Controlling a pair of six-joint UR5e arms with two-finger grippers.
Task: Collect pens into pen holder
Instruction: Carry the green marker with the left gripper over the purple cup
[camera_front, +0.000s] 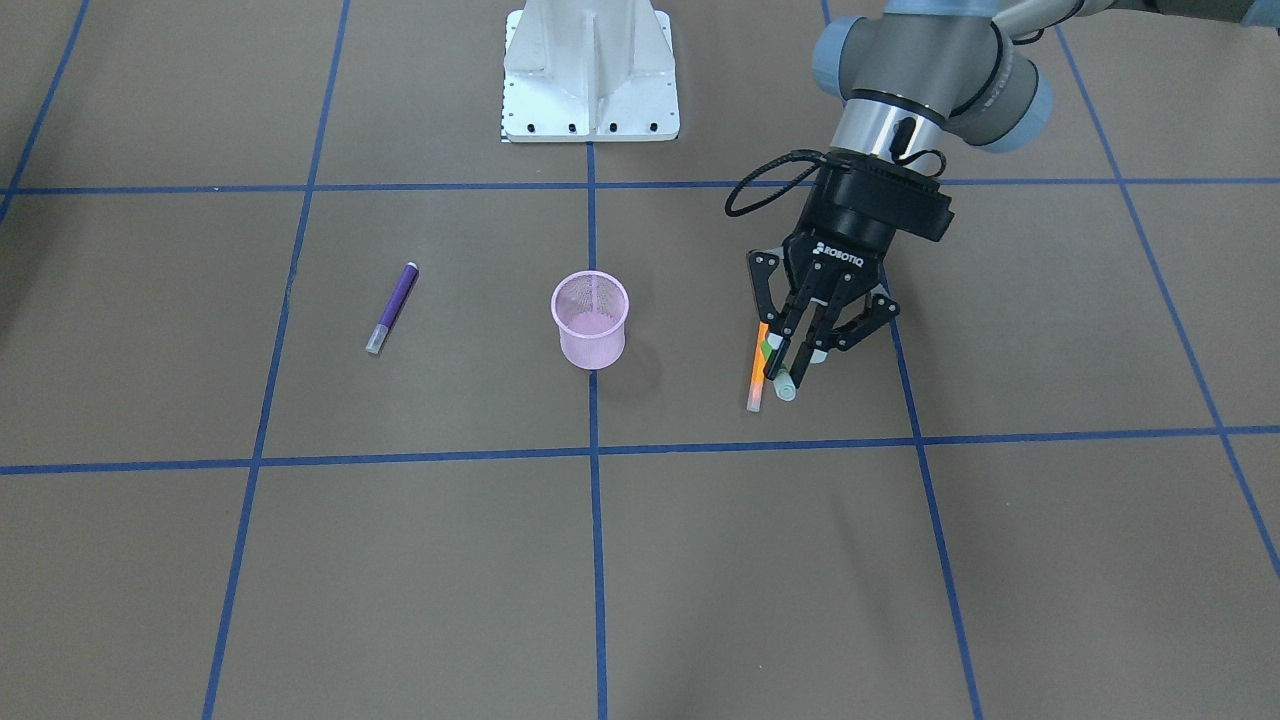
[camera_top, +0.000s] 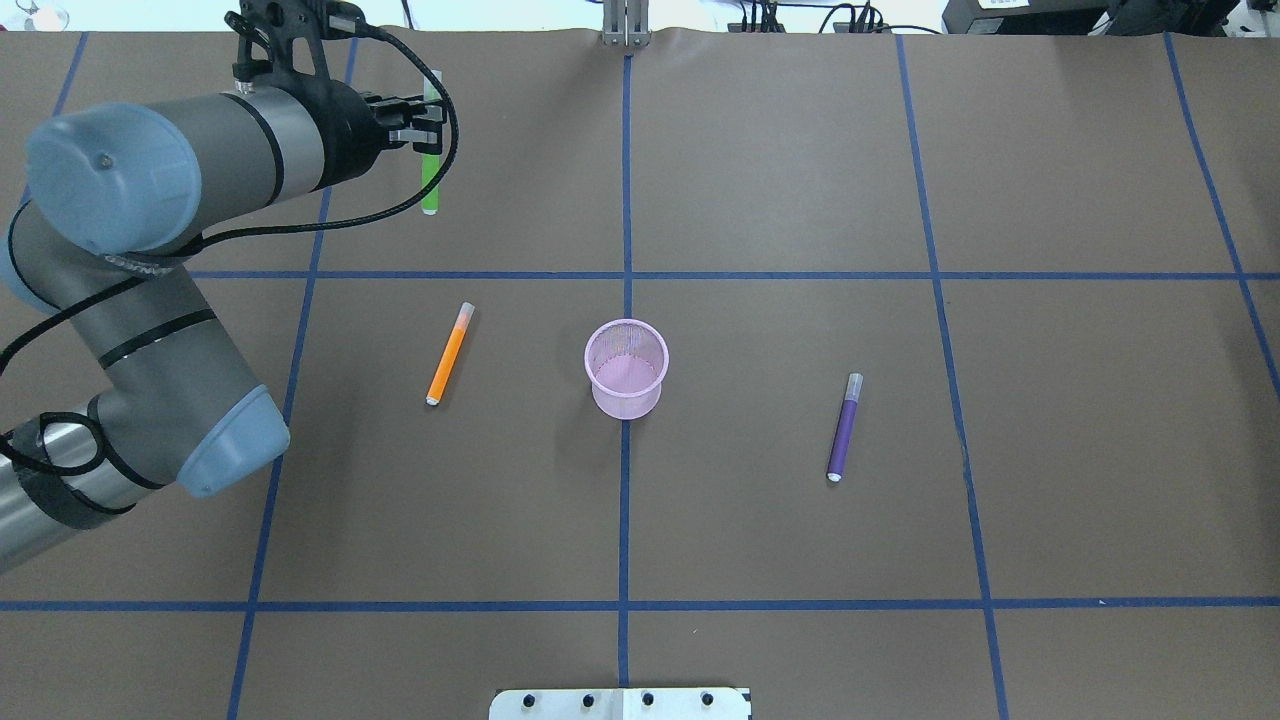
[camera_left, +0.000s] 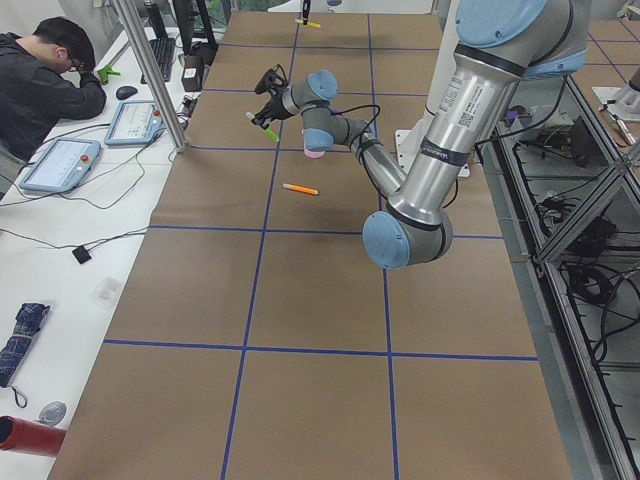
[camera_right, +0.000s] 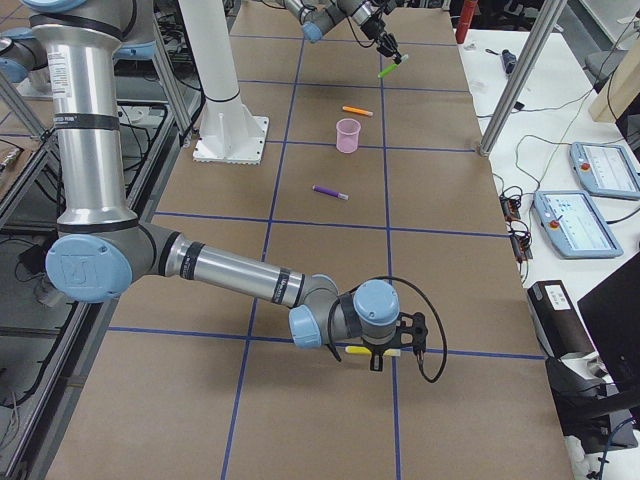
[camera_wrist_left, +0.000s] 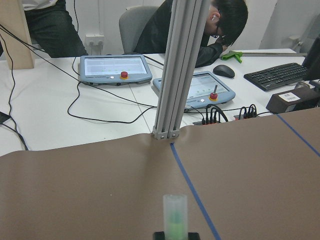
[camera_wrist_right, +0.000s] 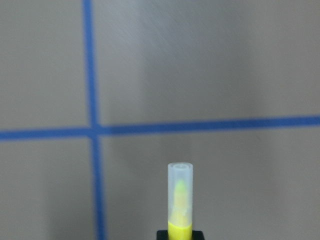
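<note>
My left gripper (camera_top: 428, 126) clamps the green pen (camera_top: 431, 172), right gripper (camera_right: 382, 352) the yellow pen (camera_wrist_right: 179, 200); next I'd swing green upright over the pen holder (camera_top: 626, 368).

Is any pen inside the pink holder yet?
No, the pen holder is empty in the overhead view; the orange pen and purple pen lie outside it.

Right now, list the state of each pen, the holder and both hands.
green pen: held aloft
yellow pen: held
orange pen: lying flat, loose
purple pen: lying flat, loose
pen holder: upright, empty
left hand: shut on green pen
right hand: shut on yellow pen
</note>
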